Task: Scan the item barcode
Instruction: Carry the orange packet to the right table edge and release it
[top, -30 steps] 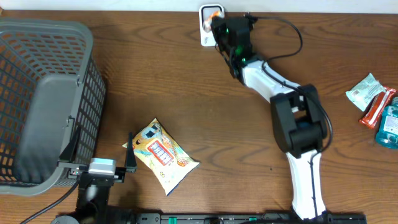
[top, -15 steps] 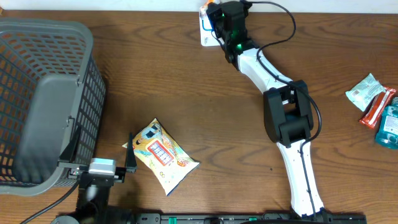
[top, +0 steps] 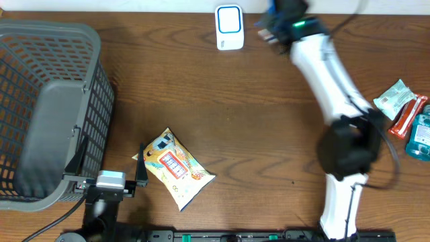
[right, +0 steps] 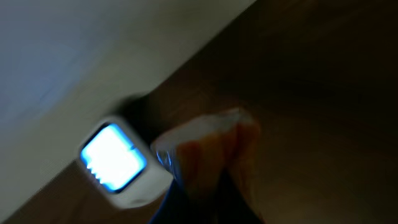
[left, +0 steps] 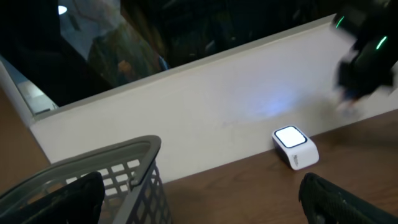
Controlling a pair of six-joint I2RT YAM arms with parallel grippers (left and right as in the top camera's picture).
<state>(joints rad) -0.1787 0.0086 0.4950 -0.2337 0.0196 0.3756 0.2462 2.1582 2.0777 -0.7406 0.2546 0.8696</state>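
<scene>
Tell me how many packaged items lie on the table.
4. A yellow snack bag lies front left; a pale green packet, a red bar and a teal pouch sit together at the right edge. The right tool holds a fifth, orange packet. Others may lie out of frame.

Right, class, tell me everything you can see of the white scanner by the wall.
The scanner is a small white box with rounded corners, seemingly plastic, its rectangular window glowing pale blue. It stands on the wooden table at the foot of the white wall. Only the table seems to touch it; a blurred orange-and-white packet hangs close beside it in the right wrist view.
</scene>
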